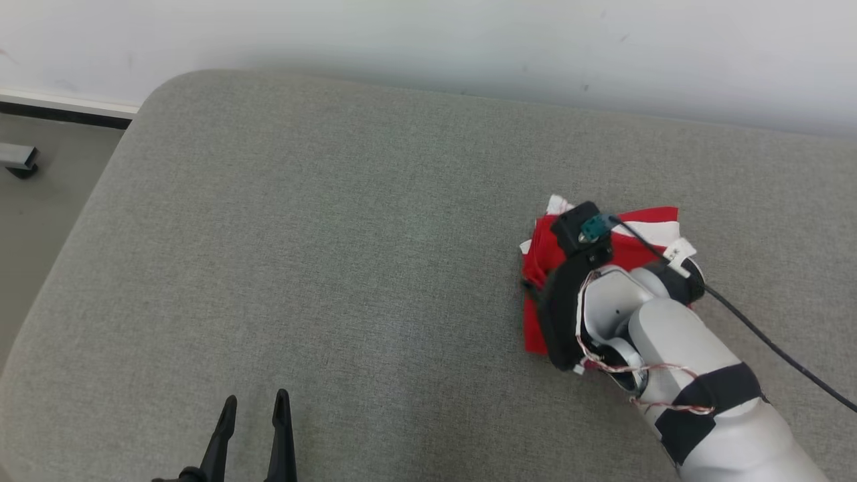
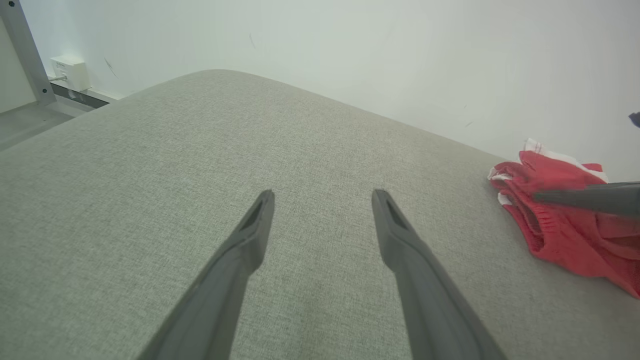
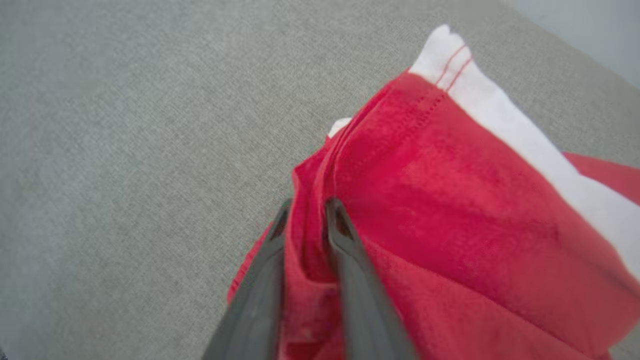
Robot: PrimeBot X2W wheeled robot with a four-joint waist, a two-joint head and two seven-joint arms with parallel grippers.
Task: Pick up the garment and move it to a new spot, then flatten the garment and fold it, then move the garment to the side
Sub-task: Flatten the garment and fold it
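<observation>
The garment [image 1: 546, 258] lies in a rumpled, partly folded heap on the right side of the grey pad [image 1: 335, 234], with a wide strip of bare pad between it and the wall [image 1: 469, 40]. It is red with a white band, and we see red stitching across the band's end in the right wrist view.

The right arm [image 1: 669, 321] reaches over the heap from the near right and covers much of it in the head view; a black cable [image 1: 770, 341] trails off from the wrist. In the right wrist view, the right gripper [image 3: 308, 207] points down into the cloth with a ridge of red fabric between its two fingers. The fingers stand a little apart with the fold filling the gap. We cannot tell whether they pinch it or merely straddle it. From the left wrist view we see one dark finger [image 2: 590, 197] lying across the top of the heap.

The left gripper [image 1: 256, 402] sits at the lower left, well apart from the garment. Its fingers are spread wide with nothing between them, and only bare pad lies beyond.
</observation>
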